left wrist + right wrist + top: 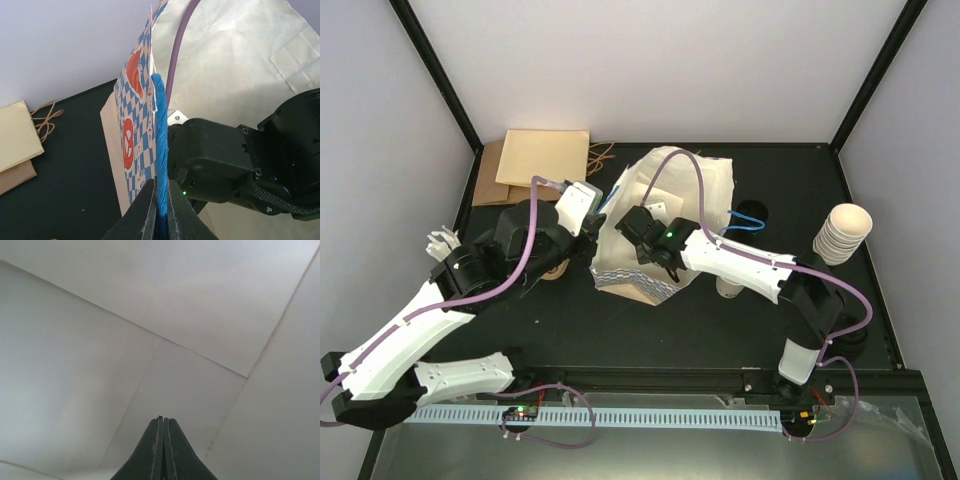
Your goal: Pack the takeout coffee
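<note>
The blue-checked paper bag [692,188] stands upright mid-table with its white inside showing. My left gripper [161,186] is shut on the bag's blue twisted handle [160,125] at the left rim of the mouth. My right gripper [163,419] is shut with nothing between its fingers, and it sits inside the bag facing only white paper. A small cream cup [728,288], the takeout coffee, stands just under the right forearm and is partly hidden by it. Something round and dark [758,213], maybe the lid, lies by the bag's other blue handle.
A tall stack of nested cream cups [842,233] stands at the right edge. Flat brown paper bags [535,165] lie at the back left. A small white item [442,241] sits beside the left arm. Grey walls enclose the black table.
</note>
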